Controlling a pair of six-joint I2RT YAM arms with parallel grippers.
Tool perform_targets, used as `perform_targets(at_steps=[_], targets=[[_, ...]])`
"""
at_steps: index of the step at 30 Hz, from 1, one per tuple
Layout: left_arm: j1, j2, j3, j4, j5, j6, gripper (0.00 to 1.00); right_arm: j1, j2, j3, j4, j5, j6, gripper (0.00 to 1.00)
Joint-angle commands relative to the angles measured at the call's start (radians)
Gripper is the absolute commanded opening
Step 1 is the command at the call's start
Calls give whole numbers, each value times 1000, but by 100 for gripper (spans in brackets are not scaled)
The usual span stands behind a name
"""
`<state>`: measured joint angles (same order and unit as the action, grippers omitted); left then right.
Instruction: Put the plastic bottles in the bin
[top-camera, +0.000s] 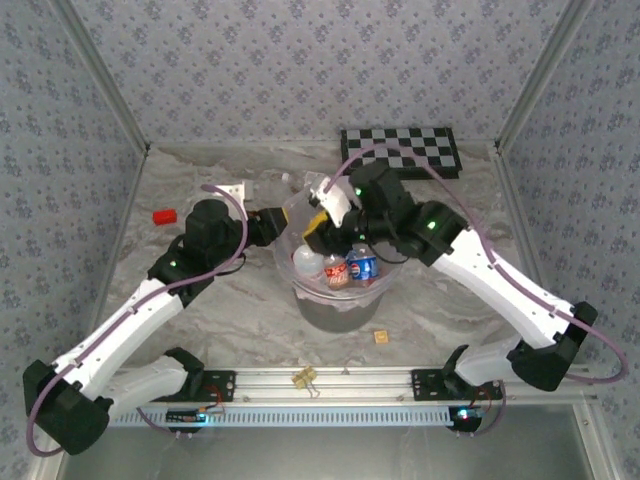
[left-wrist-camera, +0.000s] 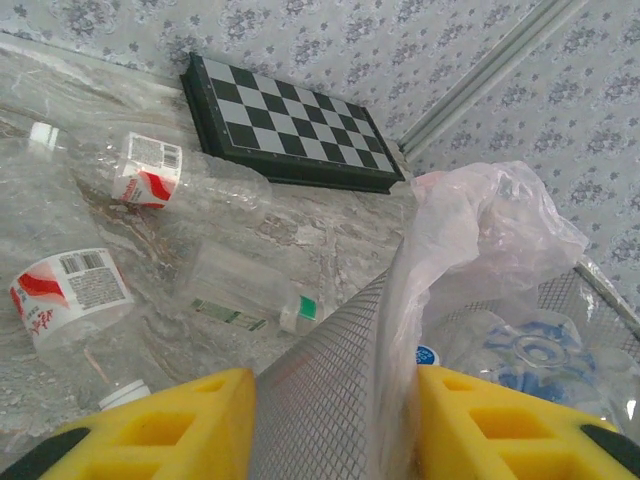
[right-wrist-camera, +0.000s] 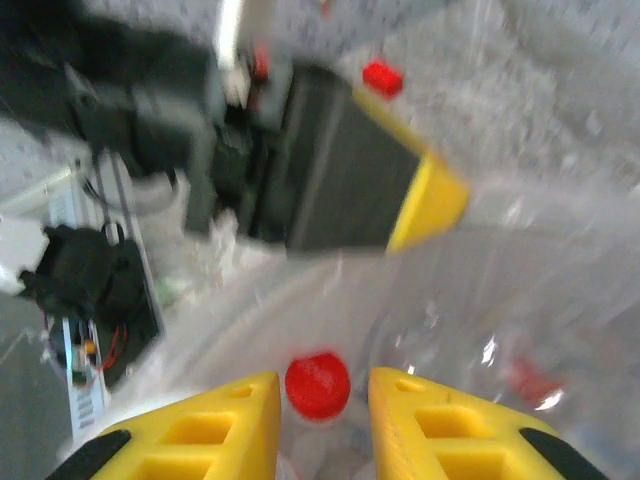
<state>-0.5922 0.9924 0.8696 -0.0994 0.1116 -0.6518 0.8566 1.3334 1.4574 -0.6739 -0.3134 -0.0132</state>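
Top external shows the job partway: three small clear plastic bottles (top-camera: 337, 268) with red, blue and white caps lie inside the round grey mesh bin (top-camera: 335, 312), lined with a filmy pinkish bag (left-wrist-camera: 480, 240). Left wrist shows at least three crinkled clear bottles (left-wrist-camera: 70, 295) to collect from the marbled table (left-wrist-camera: 300, 225). Left gripper (left-wrist-camera: 335, 400) is part open at the bin's wall; right gripper (right-wrist-camera: 323, 398), fingers close together over the bin, frames a red cap (right-wrist-camera: 318, 385); gripped or not, I cannot tell
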Motion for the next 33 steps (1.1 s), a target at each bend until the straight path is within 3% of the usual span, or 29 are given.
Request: perform_targets(at_steps=[1,4,6,10,14,21,27,33], targets=[[-6,-22,-12,-48,-36,29,45,4,-66,-234,65,13,107,28],[-5,-29,-16,-49,-46,32,45,4,-136,-408,153,62,146,25],[-6,-25,-14,-45,-43,32,45,3,-157,-417,160,72,145,25],[-6,-10,-4,-33,-29,25,45,-12,-147,-314,134,58,116,27],[-5,-21,20,-51,-21,31,45,-46,-136,-157,105,27,101,42],[-1,-81,73,-134,-37,87,61,-188,-180,-77,155,-4,127,59],[27,-69,128,-196,-62,114,69,-284,-225,-113,143,50,146,63],[97,-27,126,-212,-76,87,77,-441,-311,-152,77,61,189,67]])
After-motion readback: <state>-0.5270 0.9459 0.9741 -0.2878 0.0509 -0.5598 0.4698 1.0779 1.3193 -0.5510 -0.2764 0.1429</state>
